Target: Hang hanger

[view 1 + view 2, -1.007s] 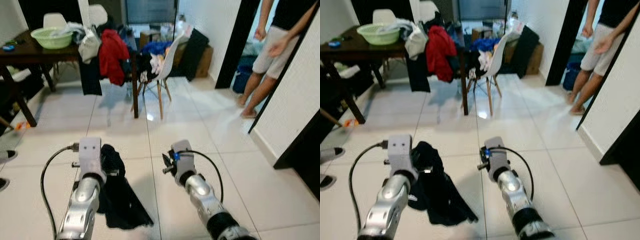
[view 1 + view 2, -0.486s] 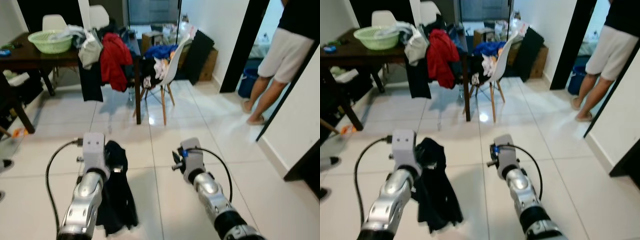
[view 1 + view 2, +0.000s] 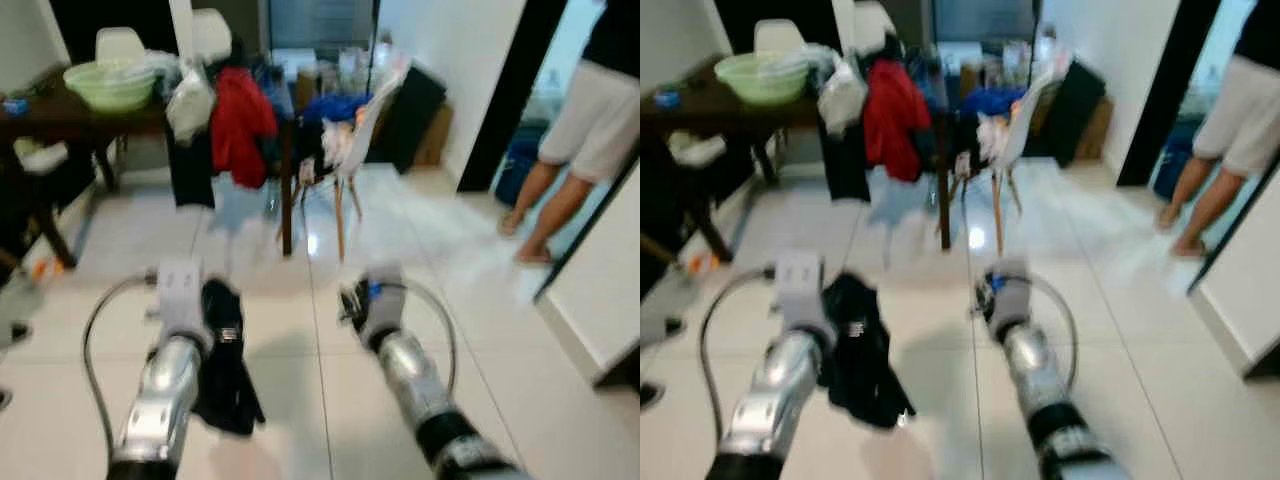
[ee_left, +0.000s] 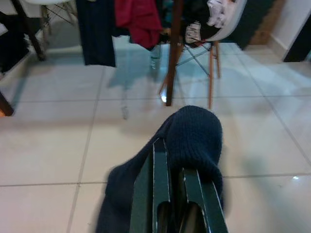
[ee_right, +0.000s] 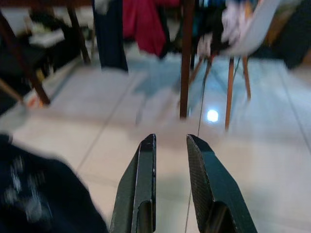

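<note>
The left hand (image 4: 177, 194) is pinched on a dark garment (image 3: 225, 365) that hangs near the floor, probably carried toward a hanging spot; no hanger can be made out. The right hand (image 5: 170, 160) is slightly spread and empty. Far off, clothes (image 3: 238, 125) drape the table (image 3: 60, 110) and chair (image 3: 365, 125); no writing is readable.

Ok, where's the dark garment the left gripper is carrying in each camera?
Left eye: dark garment hanging beside the left gripper, lower left.
Right eye: lower left.
Left wrist: draped over the fingers.
Right wrist: dark blur in one corner.
Shared landmark: white chair.
</note>
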Tool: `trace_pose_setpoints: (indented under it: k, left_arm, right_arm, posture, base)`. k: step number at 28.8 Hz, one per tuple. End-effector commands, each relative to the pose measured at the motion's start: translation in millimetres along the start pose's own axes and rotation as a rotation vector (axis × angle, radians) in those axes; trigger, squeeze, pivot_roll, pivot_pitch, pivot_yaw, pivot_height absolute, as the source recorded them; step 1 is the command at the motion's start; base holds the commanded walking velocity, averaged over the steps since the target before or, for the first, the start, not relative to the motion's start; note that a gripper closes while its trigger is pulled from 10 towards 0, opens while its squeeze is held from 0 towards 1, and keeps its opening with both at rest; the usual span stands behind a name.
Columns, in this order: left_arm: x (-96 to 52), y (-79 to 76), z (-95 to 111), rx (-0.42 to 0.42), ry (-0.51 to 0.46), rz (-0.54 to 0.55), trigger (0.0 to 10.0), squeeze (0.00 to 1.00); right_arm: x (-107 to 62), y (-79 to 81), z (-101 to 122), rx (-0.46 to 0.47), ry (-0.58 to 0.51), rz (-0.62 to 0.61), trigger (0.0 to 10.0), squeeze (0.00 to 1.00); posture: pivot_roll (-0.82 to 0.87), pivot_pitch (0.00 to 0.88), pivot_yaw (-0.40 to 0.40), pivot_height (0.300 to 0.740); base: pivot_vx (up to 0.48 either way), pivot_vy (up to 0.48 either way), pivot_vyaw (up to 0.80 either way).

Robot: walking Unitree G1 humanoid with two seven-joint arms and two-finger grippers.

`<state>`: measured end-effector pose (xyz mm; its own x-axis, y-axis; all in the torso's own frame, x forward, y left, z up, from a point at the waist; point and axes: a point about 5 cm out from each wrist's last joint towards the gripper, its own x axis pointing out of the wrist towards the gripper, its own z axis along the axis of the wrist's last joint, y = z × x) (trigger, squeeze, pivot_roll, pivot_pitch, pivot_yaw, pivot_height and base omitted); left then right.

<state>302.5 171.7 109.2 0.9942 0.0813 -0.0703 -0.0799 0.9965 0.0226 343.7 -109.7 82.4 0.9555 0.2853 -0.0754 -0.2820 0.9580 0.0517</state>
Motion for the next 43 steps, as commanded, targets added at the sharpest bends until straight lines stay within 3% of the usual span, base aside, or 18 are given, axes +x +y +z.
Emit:
trace_pose_setpoints:
  k: [1, 12, 30, 37, 43]
  left_arm:
    - [1.4, 1.5, 7.7, 0.012, -0.026, -0.003, 10.0, 0.00]
    - [1.0, -2.2, 24.1, -0.023, -0.078, -0.021, 10.0, 0.00]
    - [2.7, 0.3, 37.7, -0.007, -0.116, -0.020, 10.0, 0.00]
    - [4.6, 16.0, 49.5, -0.003, -0.147, 0.037, 10.0, 0.00]
    - [10.1, 36.1, 77.3, 0.025, -0.227, 0.089, 10.0, 0.00]
  right_arm:
    - [3.1, 6.8, 4.8, 0.017, -0.018, 0.015, 10.0, 0.00]
    - [4.6, 10.1, 8.3, 0.035, -0.034, 0.029, 10.0, 0.00]
    - [2.7, 10.6, 6.8, 0.036, -0.031, 0.035, 10.0, 0.00]
    - [8.6, 19.3, 22.4, 0.045, -0.083, 0.080, 10.0, 0.00]
    - [10.1, 20.4, 25.1, 0.045, -0.090, 0.084, 10.0, 0.00]
  posture:
    - [0.08, 0.000, -0.036, 0.740]
    - [0.08, 0.000, -0.038, 0.740]
    - [0.08, 0.000, -0.036, 0.740]
    - [0.09, 0.000, -0.036, 0.740]
    - [0.09, 0.000, -0.039, 0.740]
  base:
    - [0.386, 0.000, 0.00]
    - [0.409, 0.000, 0.00]
    - [0.421, 0.000, 0.00]
    - [0.423, 0.000, 0.00]
    - [0.421, 0.000, 0.00]
